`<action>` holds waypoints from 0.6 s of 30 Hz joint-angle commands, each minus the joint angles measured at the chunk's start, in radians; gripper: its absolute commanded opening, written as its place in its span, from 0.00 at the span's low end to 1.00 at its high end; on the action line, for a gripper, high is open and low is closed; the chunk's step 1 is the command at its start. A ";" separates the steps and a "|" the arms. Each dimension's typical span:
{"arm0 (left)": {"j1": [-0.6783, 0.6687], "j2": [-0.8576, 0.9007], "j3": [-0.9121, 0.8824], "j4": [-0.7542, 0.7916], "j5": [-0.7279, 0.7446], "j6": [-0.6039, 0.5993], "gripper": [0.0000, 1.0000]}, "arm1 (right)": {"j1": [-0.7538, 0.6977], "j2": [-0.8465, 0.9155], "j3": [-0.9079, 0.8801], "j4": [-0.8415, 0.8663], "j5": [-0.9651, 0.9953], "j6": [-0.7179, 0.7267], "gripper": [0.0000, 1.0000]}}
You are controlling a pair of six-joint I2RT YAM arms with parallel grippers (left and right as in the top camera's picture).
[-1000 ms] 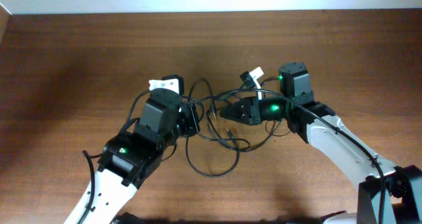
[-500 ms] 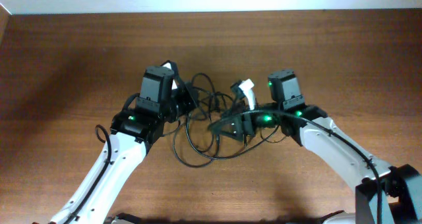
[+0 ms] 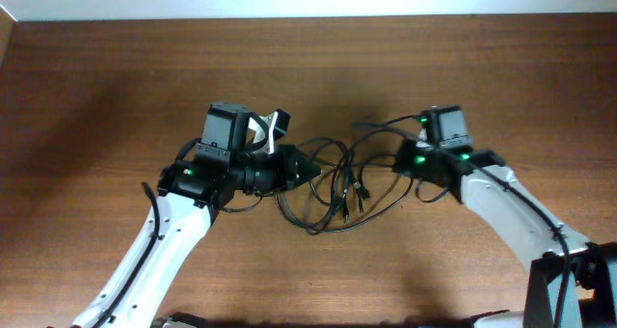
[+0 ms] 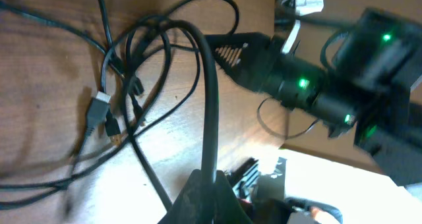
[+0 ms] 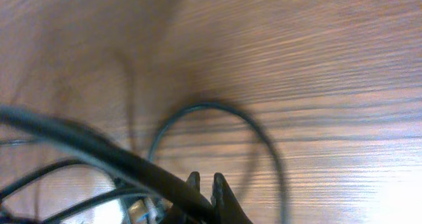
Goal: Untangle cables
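Observation:
The cables (image 3: 333, 195) lie as a tangle of thin black loops on the table between my two arms. My left gripper (image 3: 308, 170) points right into the tangle, shut on one cable (image 4: 210, 105) that rises straight out of its fingertips (image 4: 211, 184). A silvery plug (image 4: 99, 109) and darker plug ends lie left of it. My right gripper (image 3: 398, 160) points left at the tangle's right side. In the right wrist view its fingers (image 5: 204, 181) are shut, with a black cable (image 5: 99, 151) running in between them. Another cable loop (image 5: 217, 109) rests on the wood beyond.
The wooden table ends at a white wall along the back (image 3: 308, 0). A white tag (image 3: 272, 127) sticks up from the left wrist. The right arm (image 4: 316, 85), green lights on, fills the upper right of the left wrist view, close to the held cable.
The right gripper has drawn back to the right, away from the middle of the tangle. The left gripper has swung right and lower with its cable. The bundle is now stretched wider between them.

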 commanded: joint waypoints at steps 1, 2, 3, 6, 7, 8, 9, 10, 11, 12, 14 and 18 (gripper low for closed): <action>0.015 -0.008 0.004 -0.025 -0.137 0.101 0.00 | -0.101 -0.001 0.004 -0.042 0.038 0.005 0.08; 0.015 -0.008 0.004 -0.051 -0.175 0.101 0.00 | -0.123 0.000 0.004 -0.086 0.058 0.003 0.13; 0.015 -0.008 0.004 -0.077 -0.205 0.102 0.00 | -0.135 0.001 0.004 -0.111 0.076 0.003 0.13; 0.015 -0.008 0.004 -0.227 -0.366 0.102 0.00 | -0.163 0.001 0.004 -0.167 0.090 0.007 0.51; 0.015 -0.008 0.004 -0.271 -0.386 0.102 0.00 | -0.160 0.001 0.004 -0.177 0.079 0.007 0.84; 0.015 -0.008 0.004 -0.287 -0.385 0.102 0.00 | -0.160 0.001 0.004 -0.185 0.065 0.007 0.99; 0.009 -0.008 0.004 -0.289 -0.368 0.102 0.00 | -0.160 0.001 0.004 -0.196 0.064 0.007 0.99; -0.002 -0.008 0.004 -0.289 -0.332 0.103 0.00 | -0.160 0.001 0.004 -0.200 0.064 0.007 0.99; -0.012 -0.008 0.004 -0.287 -0.280 0.156 0.00 | -0.160 0.001 0.004 -0.200 0.064 0.007 0.98; -0.012 -0.010 0.005 -0.277 -0.224 0.235 0.00 | -0.160 0.001 0.004 -0.199 0.068 0.007 0.99; -0.010 -0.031 0.017 -0.205 -0.095 0.350 0.00 | -0.160 0.001 0.004 -0.199 0.068 0.007 0.98; 0.026 -0.126 0.024 0.021 -0.225 0.352 0.00 | -0.160 0.001 0.004 -0.199 0.068 0.007 0.98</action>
